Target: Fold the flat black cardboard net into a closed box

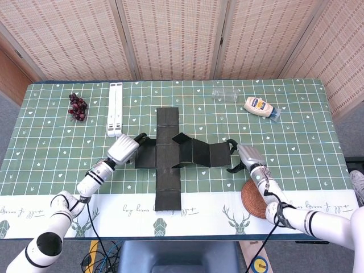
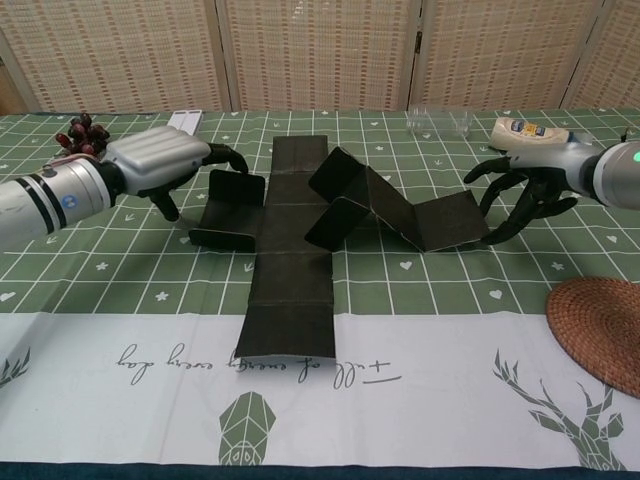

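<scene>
The black cardboard net (image 1: 166,156) (image 2: 291,250) lies as a cross in the middle of the green cloth. Its long right arm (image 2: 400,212) is buckled up into a zigzag of raised panels. My right hand (image 1: 242,154) (image 2: 528,184) stands at the outer end of that arm with fingers spread, touching the end panel. My left hand (image 1: 123,149) (image 2: 165,165) rests at the net's left flap (image 2: 228,205), which stands tilted up, with its fingertips on the flap's top edge. Neither hand grips anything.
A round woven coaster (image 1: 259,198) (image 2: 600,331) lies near the front right. At the back are a bunch of dark grapes (image 1: 77,106), a white flat strip (image 1: 115,108), a clear cup on its side (image 1: 226,94) and a squeeze bottle (image 1: 260,106).
</scene>
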Action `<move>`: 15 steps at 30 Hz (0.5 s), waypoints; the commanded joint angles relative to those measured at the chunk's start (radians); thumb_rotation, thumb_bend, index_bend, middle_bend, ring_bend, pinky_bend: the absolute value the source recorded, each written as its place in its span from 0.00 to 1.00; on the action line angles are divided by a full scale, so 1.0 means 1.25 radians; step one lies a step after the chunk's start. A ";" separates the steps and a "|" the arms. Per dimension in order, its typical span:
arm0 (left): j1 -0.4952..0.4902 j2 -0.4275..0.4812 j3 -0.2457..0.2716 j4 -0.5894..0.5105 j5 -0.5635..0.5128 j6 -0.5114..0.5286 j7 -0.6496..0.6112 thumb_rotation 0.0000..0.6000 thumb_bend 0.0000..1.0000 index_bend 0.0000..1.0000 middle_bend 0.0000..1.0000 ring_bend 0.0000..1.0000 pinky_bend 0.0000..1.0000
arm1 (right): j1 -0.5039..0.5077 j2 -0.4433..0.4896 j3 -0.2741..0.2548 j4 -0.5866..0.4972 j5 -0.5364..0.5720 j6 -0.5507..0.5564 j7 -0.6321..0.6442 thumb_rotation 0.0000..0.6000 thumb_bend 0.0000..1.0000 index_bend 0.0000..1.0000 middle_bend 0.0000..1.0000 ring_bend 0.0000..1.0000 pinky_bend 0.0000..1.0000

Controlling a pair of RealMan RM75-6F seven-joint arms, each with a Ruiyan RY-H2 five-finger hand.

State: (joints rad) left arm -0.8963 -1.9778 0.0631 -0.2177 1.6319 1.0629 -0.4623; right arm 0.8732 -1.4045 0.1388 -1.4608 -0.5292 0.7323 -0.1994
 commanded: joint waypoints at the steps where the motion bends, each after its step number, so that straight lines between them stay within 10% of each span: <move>1: -0.002 -0.002 -0.003 -0.003 -0.003 0.001 -0.006 1.00 0.14 0.20 0.22 0.78 1.00 | -0.004 -0.002 0.008 -0.006 -0.016 0.004 0.009 1.00 0.21 0.09 0.32 0.87 1.00; 15: -0.013 -0.006 -0.023 -0.027 -0.021 0.009 -0.051 1.00 0.14 0.21 0.22 0.78 1.00 | -0.008 -0.019 0.038 -0.020 -0.069 0.016 0.038 1.00 0.21 0.09 0.32 0.87 1.00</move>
State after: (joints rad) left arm -0.9113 -1.9855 0.0358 -0.2504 1.6071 1.0746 -0.5255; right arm 0.8628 -1.4273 0.1861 -1.4855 -0.6147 0.7523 -0.1526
